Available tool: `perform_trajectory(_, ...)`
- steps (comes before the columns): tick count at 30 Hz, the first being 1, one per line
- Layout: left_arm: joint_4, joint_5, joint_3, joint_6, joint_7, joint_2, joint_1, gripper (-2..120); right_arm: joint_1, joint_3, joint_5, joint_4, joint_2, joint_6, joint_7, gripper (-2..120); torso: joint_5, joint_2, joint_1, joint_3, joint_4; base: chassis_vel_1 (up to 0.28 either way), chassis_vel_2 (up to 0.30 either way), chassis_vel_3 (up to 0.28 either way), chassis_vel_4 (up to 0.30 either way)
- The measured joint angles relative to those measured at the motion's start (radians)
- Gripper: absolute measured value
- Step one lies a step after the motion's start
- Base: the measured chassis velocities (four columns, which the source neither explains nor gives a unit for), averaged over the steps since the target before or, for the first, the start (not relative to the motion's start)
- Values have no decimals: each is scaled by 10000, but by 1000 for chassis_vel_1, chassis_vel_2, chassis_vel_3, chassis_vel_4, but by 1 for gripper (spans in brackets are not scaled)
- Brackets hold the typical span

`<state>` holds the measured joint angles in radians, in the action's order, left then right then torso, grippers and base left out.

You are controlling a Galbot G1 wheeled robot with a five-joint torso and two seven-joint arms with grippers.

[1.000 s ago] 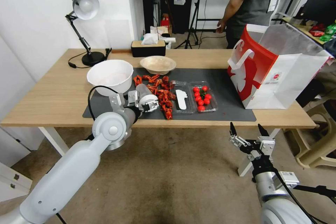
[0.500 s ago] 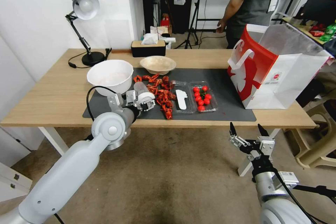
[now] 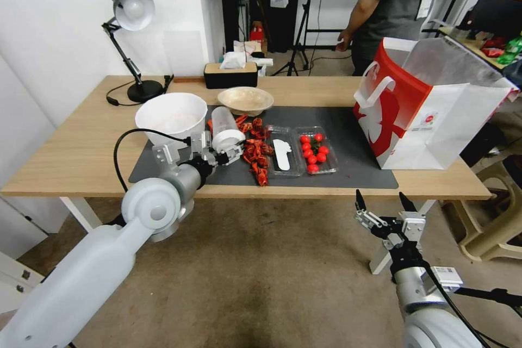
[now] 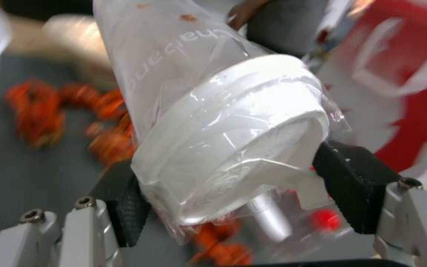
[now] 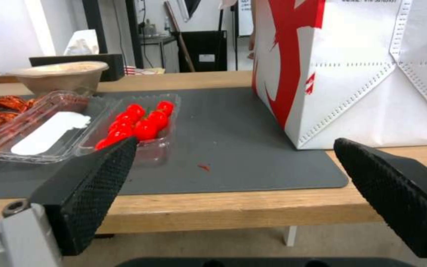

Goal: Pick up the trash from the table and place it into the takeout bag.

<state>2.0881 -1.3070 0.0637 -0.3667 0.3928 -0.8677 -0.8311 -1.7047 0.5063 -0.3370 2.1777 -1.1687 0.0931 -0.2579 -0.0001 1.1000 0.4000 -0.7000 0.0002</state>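
One end effector is holding trash.
Left end effector (image 3: 225, 153) is squeezing the clear cup (image 3: 225, 128) above the surface (image 3: 81, 152); right end effector (image 3: 383, 207) is waiting wide apart below the takeout bag (image 3: 429, 114).

Bare dark grey rectangular mat (image 3: 356, 144) between clear plastic tray of red tomatoes (image 3: 315, 150) and red-and-white paper takeout bag (image 3: 429, 109): open lane. Bag mouth open upward, unobstructed. Left half crowded: big white bowl (image 3: 169, 117), red crayfish shell scraps (image 3: 254, 152), shallow beige bowl (image 3: 245, 100) close together.
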Motion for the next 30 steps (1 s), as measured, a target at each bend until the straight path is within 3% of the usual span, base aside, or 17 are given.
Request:
perform_trajectory(2,-133,9,-222,337,-962,-4,557,72,-55,3,48,87,-34,0,-3,100,1,0,0,0,-1,0,0,0,0)
perform_trajectory(3,-133,9,-222,337,-962,-4,557,72,-55,3,48,87,-34,0,-3,100,1,0,0,0,-1,0,0,0,0)
perform_trajectory(5,-613,336,-870,736,-1964,-90,1445,72,-140,29,130,169,-101,0,-5,100,2,0,0,0,-2,0,0,0,0)
perform_trajectory(9,-1167,579,-1739,1000,-2330,-487,2631,71,-242,76,241,224,-227,0,-6,100,3,0,0,-1,-2,0,0,0,0)
perform_trajectory(12,-2150,595,-2744,1198,-2469,-1334,4246,71,-368,139,389,301,-385,8,-6,100,6,-1,0,0,-6,0,0,0,0)
perform_trajectory(13,-2150,595,-2744,1198,-2469,-1334,4246,71,-368,139,389,301,-385,8,-6,100,6,-1,0,0,-6,0,0,0,0)
perform_trajectory(19,-4106,606,-4106,1510,-2843,-2715,6081,71,-524,220,608,476,-574,29,-3,100,4,-1,1,-1,0,0,0,0,0)
perform_trajectory(20,-4106,606,-4106,1510,-2843,-2715,6081,71,-524,220,608,476,-574,29,-3,100,4,-1,1,-1,0,0,0,0,0)
perform_trajectory(23,-5521,697,-4859,1713,-3208,-4007,7225,71,-558,227,702,539,-688,30,-2,100,6,-1,1,-2,-1,0,0,0,0)
perform_trajectory(24,-5521,697,-4859,1713,-3208,-4007,7225,71,-558,227,702,539,-688,30,-2,100,6,-1,1,-2,-1,0,0,0,0)
perform_trajectory(27,-6898,1015,-5426,2165,-3972,-5257,8141,71,-584,246,750,550,-756,38,-1,100,7,-1,1,-1,-6,0,0,0,0)
perform_trajectory(28,-6898,1015,-5426,2165,-3972,-5257,8141,71,-584,246,750,550,-756,38,-1,100,7,-1,1,-1,-6,0,0,0,0)
perform_trajectory(30,-7859,1279,-5771,2527,-4749,-5948,8597,71,-603,308,752,537,-798,67,1,100,5,0,1,-1,-6,0,0,0,0)
